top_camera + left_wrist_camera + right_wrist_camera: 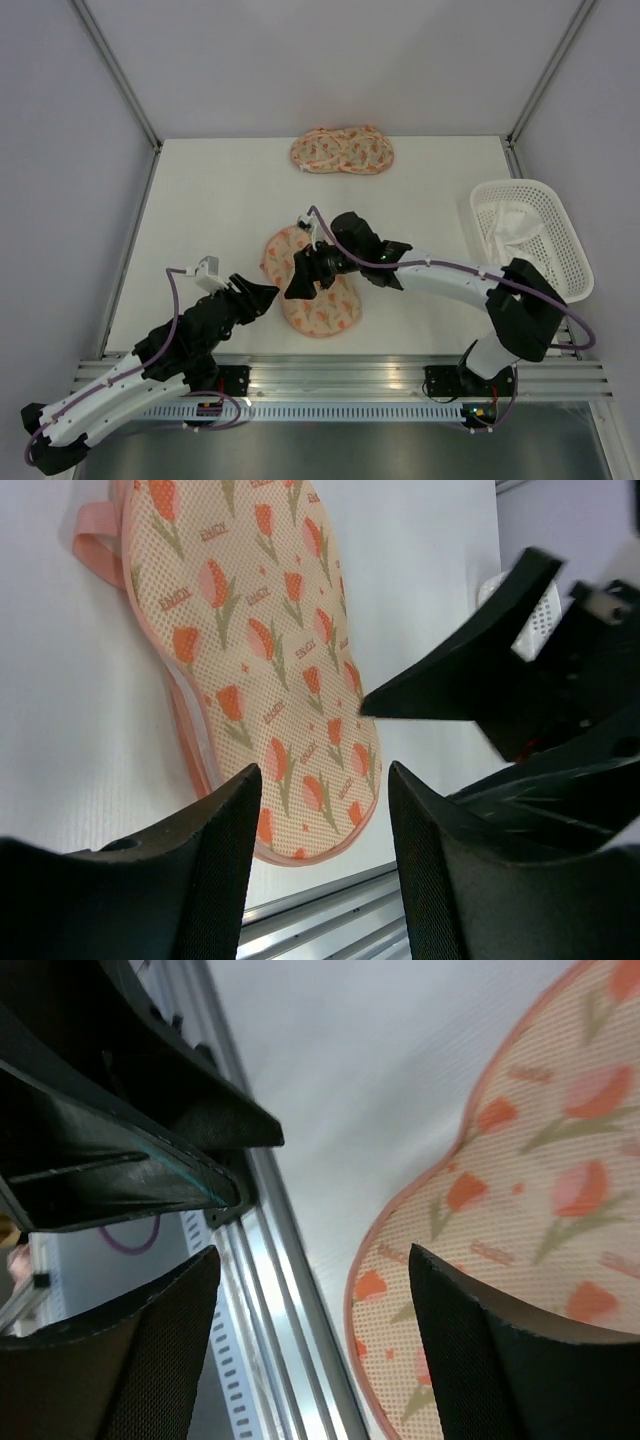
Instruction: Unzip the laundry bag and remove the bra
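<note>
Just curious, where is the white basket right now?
Top view: the white basket sits at the right edge of the table, beside the right arm.

Left arm: extended low from its base and angled forward and to the right.

Left gripper: jaws parted, inner pads facing each other.

Right arm: elbow raised close to its base, with the forearm reaching leftward across the centre.

Right gripper: jaws spread wide, pointed down and to the left.

Relation: the two grippers meet almost tip to tip, near each other but not touching.
</note>
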`<state>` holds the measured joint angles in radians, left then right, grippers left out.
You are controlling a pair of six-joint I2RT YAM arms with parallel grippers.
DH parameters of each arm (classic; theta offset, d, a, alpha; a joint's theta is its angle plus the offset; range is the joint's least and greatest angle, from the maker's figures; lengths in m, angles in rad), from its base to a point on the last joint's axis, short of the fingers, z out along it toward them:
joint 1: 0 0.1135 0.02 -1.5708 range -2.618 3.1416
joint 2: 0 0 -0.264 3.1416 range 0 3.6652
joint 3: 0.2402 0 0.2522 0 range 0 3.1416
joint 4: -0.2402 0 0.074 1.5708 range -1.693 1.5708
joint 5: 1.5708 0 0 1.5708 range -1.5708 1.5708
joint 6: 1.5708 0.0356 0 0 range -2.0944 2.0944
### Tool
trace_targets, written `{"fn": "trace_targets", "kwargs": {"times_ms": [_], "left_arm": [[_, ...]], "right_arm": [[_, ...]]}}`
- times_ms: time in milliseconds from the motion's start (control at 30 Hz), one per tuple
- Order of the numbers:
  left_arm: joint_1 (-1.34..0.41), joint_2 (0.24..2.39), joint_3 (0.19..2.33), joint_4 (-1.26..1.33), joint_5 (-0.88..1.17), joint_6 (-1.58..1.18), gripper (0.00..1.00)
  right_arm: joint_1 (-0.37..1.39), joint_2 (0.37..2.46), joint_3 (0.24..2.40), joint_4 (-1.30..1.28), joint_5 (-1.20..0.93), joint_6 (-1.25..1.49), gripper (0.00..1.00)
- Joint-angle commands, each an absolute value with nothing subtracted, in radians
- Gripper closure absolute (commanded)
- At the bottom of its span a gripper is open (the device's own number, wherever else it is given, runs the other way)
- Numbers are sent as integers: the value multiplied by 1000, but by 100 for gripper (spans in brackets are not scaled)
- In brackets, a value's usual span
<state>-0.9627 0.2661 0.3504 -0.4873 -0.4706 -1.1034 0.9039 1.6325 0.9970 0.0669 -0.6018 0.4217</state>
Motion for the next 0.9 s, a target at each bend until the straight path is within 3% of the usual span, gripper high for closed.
{"fn": "trace_targets", "kwargs": {"times_ms": [0,133,233,333,400,433,633,867], "left_arm": [[-965,262,357,-496,-489,-1100,41],[-965,302,353,-303,-399,-973,42],[-965,360,324,-142,-296,-914,48],[-966,518,319,38,-239,-867,72],[-965,681,353,115,-221,-850,93],[-965,739,374,121,-216,-848,98],[-963,1119,515,222,-187,-827,98],[-963,1386,668,135,-278,-810,98]], "right_arm": [[885,1461,989,25,-357,411,18],[876,1274,907,-57,43,475,18],[876,1163,862,-115,178,515,28],[874,1076,802,-146,233,540,35],[876,1043,772,-182,262,548,36],[876,1019,764,-193,268,549,36],[874,947,712,-256,304,551,36],[874,908,673,-267,319,561,36]]}}
